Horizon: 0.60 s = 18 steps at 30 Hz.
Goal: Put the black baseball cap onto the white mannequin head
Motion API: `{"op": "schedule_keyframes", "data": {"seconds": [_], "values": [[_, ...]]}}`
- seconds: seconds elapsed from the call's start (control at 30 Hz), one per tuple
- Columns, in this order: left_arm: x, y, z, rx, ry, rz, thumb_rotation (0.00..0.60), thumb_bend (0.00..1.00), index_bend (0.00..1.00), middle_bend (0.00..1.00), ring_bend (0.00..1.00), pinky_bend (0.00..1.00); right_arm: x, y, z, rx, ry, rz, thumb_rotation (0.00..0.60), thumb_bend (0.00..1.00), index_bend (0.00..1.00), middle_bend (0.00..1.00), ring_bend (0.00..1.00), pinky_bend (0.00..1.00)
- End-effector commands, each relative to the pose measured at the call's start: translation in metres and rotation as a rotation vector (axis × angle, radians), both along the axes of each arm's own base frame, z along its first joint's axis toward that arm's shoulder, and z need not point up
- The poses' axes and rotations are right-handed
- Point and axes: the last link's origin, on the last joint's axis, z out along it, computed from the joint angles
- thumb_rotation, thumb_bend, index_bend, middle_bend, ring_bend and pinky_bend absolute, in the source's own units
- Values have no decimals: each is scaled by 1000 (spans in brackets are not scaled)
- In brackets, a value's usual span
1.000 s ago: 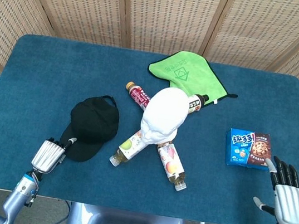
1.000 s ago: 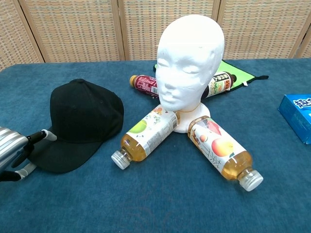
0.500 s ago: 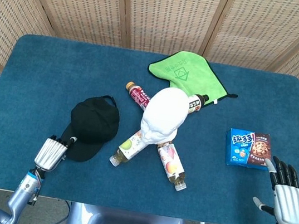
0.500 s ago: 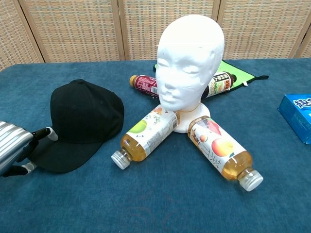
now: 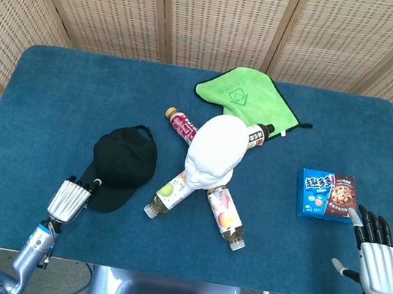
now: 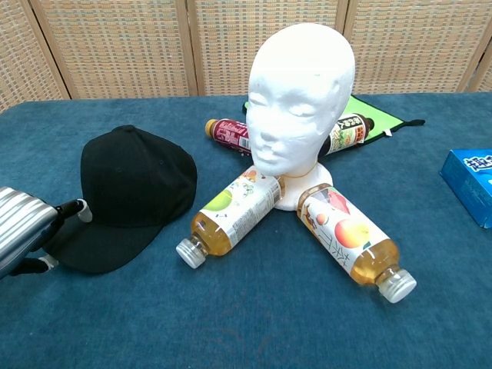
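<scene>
The left hand (image 5: 70, 198) sits low at the near left of the table, its fingertips (image 6: 75, 207) touching the brim edge of the black baseball cap (image 5: 121, 165); whether anything is pinched yet cannot be told, since the fingers lie along the brim rather than plainly around it. The cap lies crown-up just ahead and to the right of that hand, and the white mannequin head (image 6: 300, 104) stands upright further right of the cap. Bottles ring its base: a green-label one (image 6: 229, 215) between cap and head, a peach-label one (image 6: 350, 242) in front, and two more behind. A good grip probably means sliding one finger under the brim and pressing from above, then lifting high enough to clear the bottles. The right hand (image 5: 377, 259) rests with fingers spread, empty, just below a blue cookie box (image 5: 327, 195).
</scene>
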Motion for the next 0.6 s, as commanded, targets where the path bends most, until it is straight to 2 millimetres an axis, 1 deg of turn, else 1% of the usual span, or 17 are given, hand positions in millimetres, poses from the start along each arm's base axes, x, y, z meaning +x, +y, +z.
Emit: {"op": "schedule_keyframes", "data": {"seconds": [0.03,0.13,0.2,0.3,0.4,0.6], "values": [[1,2,1,5,18,-15,600,438,809,865,851,726,0,0,0,-1,0,1,600,35,32,0,0,0],[-1,4,3,1,52,-28,600,548,815,876,854,727,0,0,0,-1,0,1,600,35,45,0,0,0],[-2,6,4,-1,83,-40,600,645,825,881,857,727,0,0,0,-2,0,2,600,35,52,0,0,0],[-4,8,6,0,149,-66,600,711,846,882,858,727,0,0,0,-2,0,2,600,35,52,0,0,0],[-5,11,11,2,201,-95,600,729,861,882,858,726,0,0,0,-2,0,2,600,35,53,0,0,0],[-4,15,23,15,350,-232,600,741,879,882,858,726,0,0,0,-1,1,3,600,35,54,0,0,0]]}}
